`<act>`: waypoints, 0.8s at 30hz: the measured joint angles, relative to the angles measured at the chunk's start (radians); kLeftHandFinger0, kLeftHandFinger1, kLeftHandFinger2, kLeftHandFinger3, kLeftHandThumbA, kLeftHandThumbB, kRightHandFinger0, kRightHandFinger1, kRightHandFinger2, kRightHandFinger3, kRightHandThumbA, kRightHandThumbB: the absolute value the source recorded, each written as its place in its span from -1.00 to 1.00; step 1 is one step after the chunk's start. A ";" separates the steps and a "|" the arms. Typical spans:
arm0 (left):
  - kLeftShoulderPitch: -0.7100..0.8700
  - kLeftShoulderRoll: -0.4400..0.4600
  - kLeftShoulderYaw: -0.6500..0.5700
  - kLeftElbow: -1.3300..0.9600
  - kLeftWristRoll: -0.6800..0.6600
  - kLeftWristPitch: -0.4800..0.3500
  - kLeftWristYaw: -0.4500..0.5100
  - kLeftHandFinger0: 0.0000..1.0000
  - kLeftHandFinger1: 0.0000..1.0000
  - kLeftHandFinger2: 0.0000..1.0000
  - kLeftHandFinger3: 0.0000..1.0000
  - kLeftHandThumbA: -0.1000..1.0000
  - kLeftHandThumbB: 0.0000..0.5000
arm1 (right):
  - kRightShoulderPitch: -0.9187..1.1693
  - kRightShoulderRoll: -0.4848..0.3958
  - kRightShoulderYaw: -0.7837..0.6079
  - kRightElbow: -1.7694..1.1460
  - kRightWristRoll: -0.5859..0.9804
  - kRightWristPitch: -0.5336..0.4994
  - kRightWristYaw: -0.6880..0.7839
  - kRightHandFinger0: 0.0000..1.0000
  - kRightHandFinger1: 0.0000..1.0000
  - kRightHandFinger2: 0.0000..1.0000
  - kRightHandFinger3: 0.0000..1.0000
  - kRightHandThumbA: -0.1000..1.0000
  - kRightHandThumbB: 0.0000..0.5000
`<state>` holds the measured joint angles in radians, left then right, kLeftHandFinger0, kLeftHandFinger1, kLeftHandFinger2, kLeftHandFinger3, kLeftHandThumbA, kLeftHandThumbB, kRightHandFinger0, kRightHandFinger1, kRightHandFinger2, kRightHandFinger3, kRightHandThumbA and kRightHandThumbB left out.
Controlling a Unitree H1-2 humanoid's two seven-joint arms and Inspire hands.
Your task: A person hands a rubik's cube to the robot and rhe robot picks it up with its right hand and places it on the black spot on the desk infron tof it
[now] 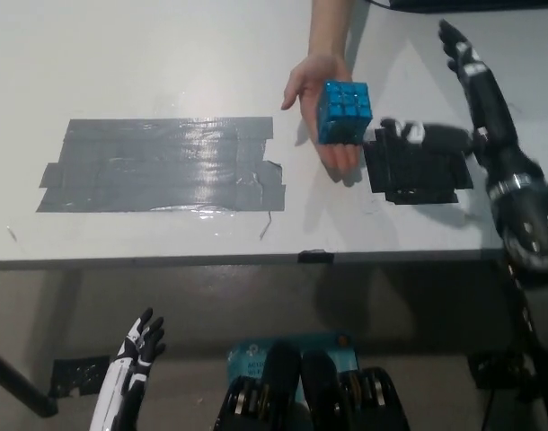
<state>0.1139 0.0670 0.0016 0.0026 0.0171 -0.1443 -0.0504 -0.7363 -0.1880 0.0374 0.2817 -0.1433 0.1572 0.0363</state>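
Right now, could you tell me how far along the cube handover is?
Done: the person's hand offers the blue Rubik's cube on its palm above the desk. In hand: the black right hand is open beside the cube, over the black spot, not gripping it. Left: grasping the cube and setting it on the spot. The white left hand rests open below the desk edge.

The left hand (135, 348) is white with black joints; the right hand (467, 99) is black with white patches.
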 measured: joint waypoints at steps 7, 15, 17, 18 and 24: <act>-0.014 0.010 -0.001 0.002 0.000 0.000 -0.011 1.00 1.00 1.00 1.00 0.80 -0.92 | -0.183 -0.010 0.070 0.275 -0.023 0.018 0.026 1.00 1.00 1.00 1.00 0.76 0.74; -0.036 0.012 -0.001 0.003 0.003 0.001 -0.013 1.00 1.00 1.00 1.00 0.85 -0.91 | -0.289 -0.039 0.166 0.408 -0.062 0.018 0.072 1.00 1.00 1.00 1.00 0.85 0.70; -0.043 0.012 0.000 0.004 0.003 0.002 -0.013 1.00 1.00 1.00 1.00 0.86 -0.93 | -0.299 -0.047 0.188 0.410 -0.070 0.018 0.083 1.00 1.00 1.00 1.00 0.86 0.80; -0.048 0.012 0.000 0.005 0.003 0.002 -0.013 1.00 1.00 1.00 1.00 0.87 -0.90 | -0.302 -0.053 0.201 0.409 -0.074 0.018 0.095 1.00 1.00 1.00 1.00 0.86 0.85; -0.052 0.014 0.005 0.008 0.002 0.005 -0.013 1.00 1.00 1.00 1.00 0.84 -0.96 | -0.301 -0.073 0.234 0.410 -0.083 0.017 0.152 1.00 1.00 1.00 1.00 0.85 1.00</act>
<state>0.0618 0.0805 0.0062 0.0103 0.0190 -0.1397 -0.0635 -1.0373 -0.2612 0.2715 0.6916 -0.2266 0.1746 0.1886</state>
